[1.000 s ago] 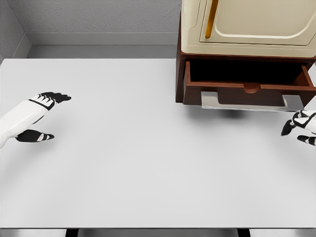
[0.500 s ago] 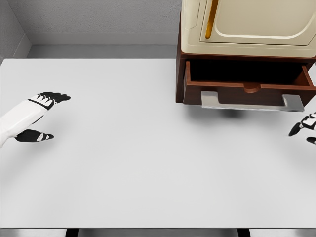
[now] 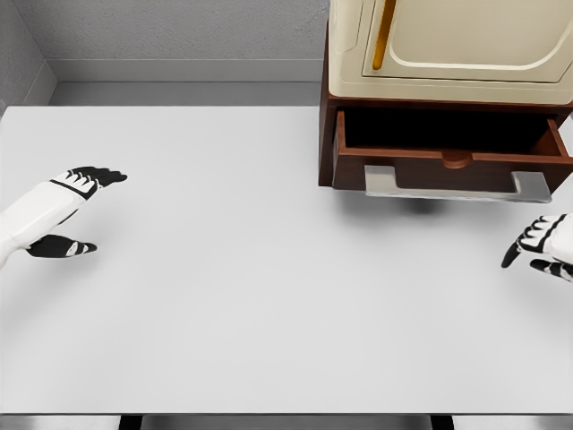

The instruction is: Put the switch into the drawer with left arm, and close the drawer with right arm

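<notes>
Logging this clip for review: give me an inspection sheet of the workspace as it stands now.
Surface: white table, bare in the middle.
Job's things: brown drawer pulled open, grey handle in front; interior dark; no switch seen.
Clutter: nothing seen.
Hands: left hand at the left edge, fingers spread, empty; right hand at the right edge below the handle, open, empty.
Cables: nothing seen.
Surroundings: cream cabinet on top of the drawer unit; grey wall behind.

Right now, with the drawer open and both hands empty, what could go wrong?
1. No switch shows on the table; closing the drawer now might leave the task half done.
2. The right hand sits low beside the drawer's metal handle and could catch it instead of pushing the front.
3. The left hand is far from the drawer.
</notes>
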### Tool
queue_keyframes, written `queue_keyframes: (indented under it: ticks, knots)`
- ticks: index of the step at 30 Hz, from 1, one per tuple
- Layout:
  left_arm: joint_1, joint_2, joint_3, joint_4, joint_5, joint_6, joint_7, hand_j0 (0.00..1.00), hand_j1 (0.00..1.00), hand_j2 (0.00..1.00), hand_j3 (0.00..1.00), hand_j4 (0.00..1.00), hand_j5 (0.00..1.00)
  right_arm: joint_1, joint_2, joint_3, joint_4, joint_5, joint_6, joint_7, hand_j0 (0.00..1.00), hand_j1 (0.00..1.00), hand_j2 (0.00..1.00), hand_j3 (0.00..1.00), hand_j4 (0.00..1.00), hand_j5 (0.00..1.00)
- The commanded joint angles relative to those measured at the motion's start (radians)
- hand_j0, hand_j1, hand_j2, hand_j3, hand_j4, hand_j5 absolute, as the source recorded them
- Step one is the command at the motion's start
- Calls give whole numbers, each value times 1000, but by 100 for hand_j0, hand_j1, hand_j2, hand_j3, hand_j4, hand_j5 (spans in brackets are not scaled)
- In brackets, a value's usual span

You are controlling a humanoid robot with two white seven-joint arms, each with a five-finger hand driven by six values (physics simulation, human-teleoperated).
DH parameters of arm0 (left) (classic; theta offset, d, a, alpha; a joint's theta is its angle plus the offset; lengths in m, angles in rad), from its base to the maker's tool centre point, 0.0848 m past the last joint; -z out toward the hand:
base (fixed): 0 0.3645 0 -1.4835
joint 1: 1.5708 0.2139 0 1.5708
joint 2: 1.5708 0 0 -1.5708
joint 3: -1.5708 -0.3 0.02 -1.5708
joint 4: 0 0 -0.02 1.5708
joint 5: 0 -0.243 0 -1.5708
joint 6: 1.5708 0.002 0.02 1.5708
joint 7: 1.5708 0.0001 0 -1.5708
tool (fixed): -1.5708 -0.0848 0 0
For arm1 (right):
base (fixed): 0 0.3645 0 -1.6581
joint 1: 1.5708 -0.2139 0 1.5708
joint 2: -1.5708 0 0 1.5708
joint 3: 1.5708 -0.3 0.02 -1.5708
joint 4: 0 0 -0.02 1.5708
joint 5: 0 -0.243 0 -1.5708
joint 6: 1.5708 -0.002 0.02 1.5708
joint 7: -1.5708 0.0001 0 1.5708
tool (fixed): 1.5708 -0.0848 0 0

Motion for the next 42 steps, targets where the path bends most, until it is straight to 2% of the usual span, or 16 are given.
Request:
queue_keyframes:
  ticks: [1, 6, 27, 29, 33, 38, 42]
  knots:
    - [0, 1, 1, 0, 9, 3, 1, 100, 100, 100, 100, 100, 100, -1, -1, -1, -12, 1, 0, 2, 55, 55, 55, 55, 55, 55]
    - [0, 1, 2, 0, 9, 3, 1, 100, 100, 100, 100, 100, 100, -31, -27, -2, -12, -1, 0, -9, 55, 55, 55, 55, 55, 55]
    - [0, 1, 10, 3, 9, 3, 1, 100, 100, 100, 100, 100, 100, -77, -6, -8, -10, -22, 0, -44, 56, 56, 56, 56, 56, 56]
    - [0, 1, 10, 3, 9, 3, 1, 100, 100, 100, 100, 100, 100, -77, 34, -1, -10, -13, 0, -40, 56, 56, 56, 56, 56, 56]
    - [0, 1, 10, 5, 9, 3, 1, 100, 100, 100, 100, 100, 100, -77, 162, 4, -10, -7, 0, -38, 56, 56, 56, 56, 56, 56]
    - [0, 2, 10, 6, 9, 3, 1, 100, 100, 100, 100, 100, 100, -78, 220, 15, -9, -22, 0, -41, 56, 56, 56, 56, 56, 56]
    - [0, 1, 10, 6, 7, 3, 1, 100, 100, 100, 100, 100, 100, -78, 221, 16, -9, -22, 0, -41, 56, 56, 56, 56, 56, 56]
